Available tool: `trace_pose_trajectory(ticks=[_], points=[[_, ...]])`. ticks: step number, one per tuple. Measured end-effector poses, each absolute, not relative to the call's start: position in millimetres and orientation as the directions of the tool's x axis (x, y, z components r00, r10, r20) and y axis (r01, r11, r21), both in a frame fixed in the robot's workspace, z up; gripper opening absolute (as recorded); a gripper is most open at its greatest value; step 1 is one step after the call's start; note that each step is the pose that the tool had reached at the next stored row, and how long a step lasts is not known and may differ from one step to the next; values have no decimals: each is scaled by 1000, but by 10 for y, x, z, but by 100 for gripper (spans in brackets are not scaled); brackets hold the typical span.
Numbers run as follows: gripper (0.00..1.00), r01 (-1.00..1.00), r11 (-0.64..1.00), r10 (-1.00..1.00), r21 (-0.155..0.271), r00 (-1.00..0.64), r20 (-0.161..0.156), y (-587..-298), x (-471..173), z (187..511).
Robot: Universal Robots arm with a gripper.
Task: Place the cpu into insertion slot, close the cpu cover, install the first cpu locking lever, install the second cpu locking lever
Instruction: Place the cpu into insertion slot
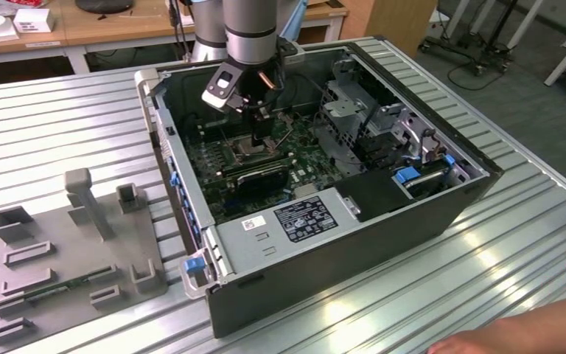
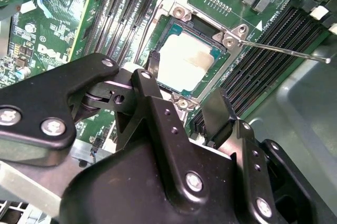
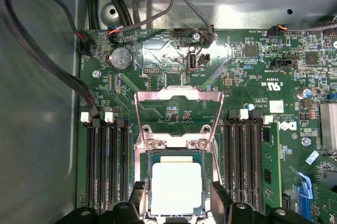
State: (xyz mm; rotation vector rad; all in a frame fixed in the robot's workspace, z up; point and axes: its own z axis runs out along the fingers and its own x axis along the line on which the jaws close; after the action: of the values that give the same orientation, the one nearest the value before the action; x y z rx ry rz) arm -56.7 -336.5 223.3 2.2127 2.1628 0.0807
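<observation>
**A:** What is nearest in the exterior view?

**B:** A hand, at the near corner of the ribbed metal desk. The desk's surface shines under the room light. On it, at the exterior view's left, lies a grey fixture plate. Just beside the plate is the open computer case.

**A:** And inside the case?

**B:** The gripper hangs low over the green motherboard. In the first wrist view its fingers are spread, one at each side of the insertion slot, and they hold nothing. The cpu lies flat in the slot, pale face up. The cpu cover is tipped open beyond it. In the second wrist view a thin lever sticks out free.

**A:** And farther back?

**B:** A wooden desk with small things on it. At the exterior view's right there is grey floor.
</observation>
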Motion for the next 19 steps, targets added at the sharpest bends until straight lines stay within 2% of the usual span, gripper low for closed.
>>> trace_pose_trajectory(ticks=[16,17,18,19], points=[[60,997,-23,1000,70,23,5,-3365,-567,2241],[59,997,-23,1000,70,23,5,-3365,-567,2241],[52,997,-23,1000,70,23,5,-3365,-567,2241],[52,997,-23,1000,69,23,5,-3365,-567,2241]])
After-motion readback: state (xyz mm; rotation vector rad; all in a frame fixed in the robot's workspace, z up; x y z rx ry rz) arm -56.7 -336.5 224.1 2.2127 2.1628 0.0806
